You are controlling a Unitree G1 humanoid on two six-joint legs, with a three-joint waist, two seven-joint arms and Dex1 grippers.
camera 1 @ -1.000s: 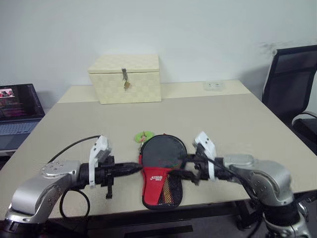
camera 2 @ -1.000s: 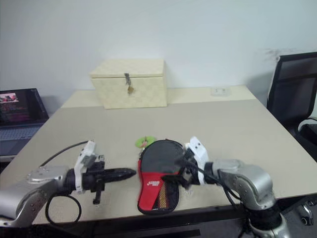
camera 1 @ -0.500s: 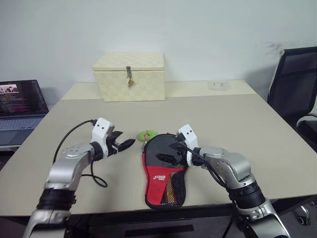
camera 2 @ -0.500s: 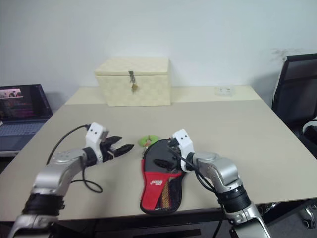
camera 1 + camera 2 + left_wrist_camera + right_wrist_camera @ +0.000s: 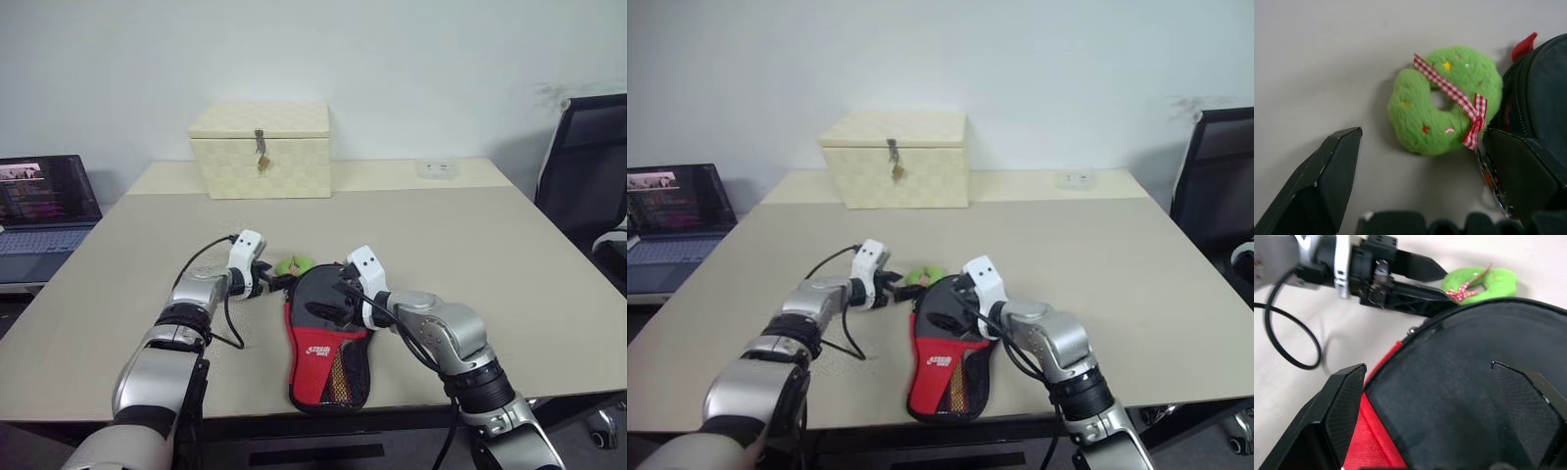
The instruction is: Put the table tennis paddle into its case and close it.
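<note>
Both tools are wide: left tool (image 5: 1420, 161) at the green plush tag (image 5: 1444, 100), right tool (image 5: 1444, 396) over the case (image 5: 328, 338).

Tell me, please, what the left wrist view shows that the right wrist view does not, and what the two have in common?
The left wrist view alone shows the wreath's coloured dots and a metal key ring by the case's edge. The right wrist view alone shows the left gripper, open and reaching toward the charm, its black cable, the case's red panel, and the right gripper, open over the case's round end. Both show the green plush wreath charm with its red checked ribbon, the black case and the pale table.
</note>
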